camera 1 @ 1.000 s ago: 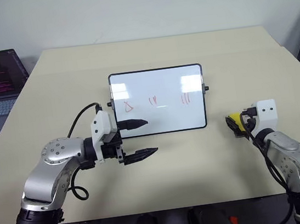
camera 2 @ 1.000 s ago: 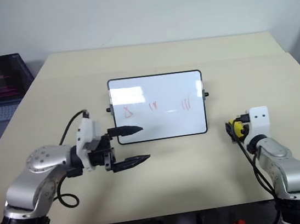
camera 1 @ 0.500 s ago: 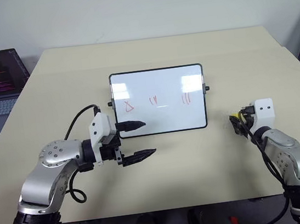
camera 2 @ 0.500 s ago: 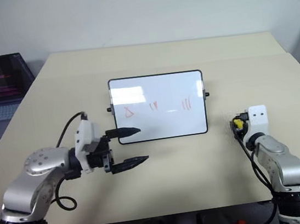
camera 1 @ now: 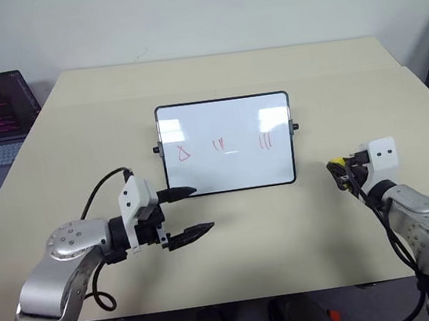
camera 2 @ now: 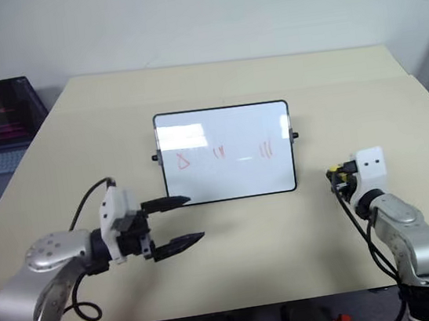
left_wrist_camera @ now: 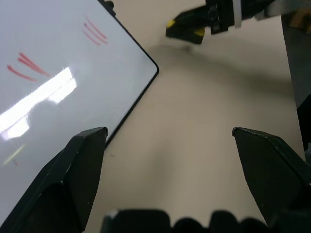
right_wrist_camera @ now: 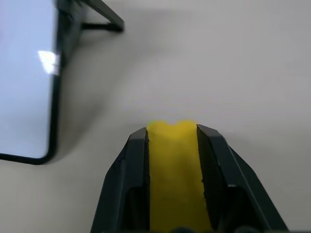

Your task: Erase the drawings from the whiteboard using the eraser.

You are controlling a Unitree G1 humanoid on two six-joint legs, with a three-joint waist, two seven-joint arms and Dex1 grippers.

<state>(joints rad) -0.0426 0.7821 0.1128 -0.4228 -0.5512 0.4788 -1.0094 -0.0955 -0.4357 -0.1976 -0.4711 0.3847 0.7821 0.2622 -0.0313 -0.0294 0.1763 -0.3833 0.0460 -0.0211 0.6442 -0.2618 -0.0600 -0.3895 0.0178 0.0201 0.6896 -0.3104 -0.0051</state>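
A: Right gripper (right_wrist_camera: 172,160) clamped on the eraser (right_wrist_camera: 174,170), one finger on each long side, yellow block filling the gap between them. It sits at about 4 o'clock from the board (camera 1: 226,144), just off its right edge and apart from it.

B: Lifted or resting on the table (camera 1: 286,222)?

A: Can't say for sure; the left wrist view puts the eraser a little above its own shadow, so probably raised.

B: Left gripper (camera 1: 186,212)?

A: Fingers spread wide, nothing between them. Upper fingertip lies over the board's lower left corner, about 7 o'clock; contact uncertain. My guess: drawing back out of the way of the wiping; the board stands tilted on a rear prop.

B: Drawings (camera 1: 224,146)?

A: All three red marks intact, in a row across the board's middle. Wiping not yet begun; the eraser must cross toward 10 o'clock to reach the nearest strokes.
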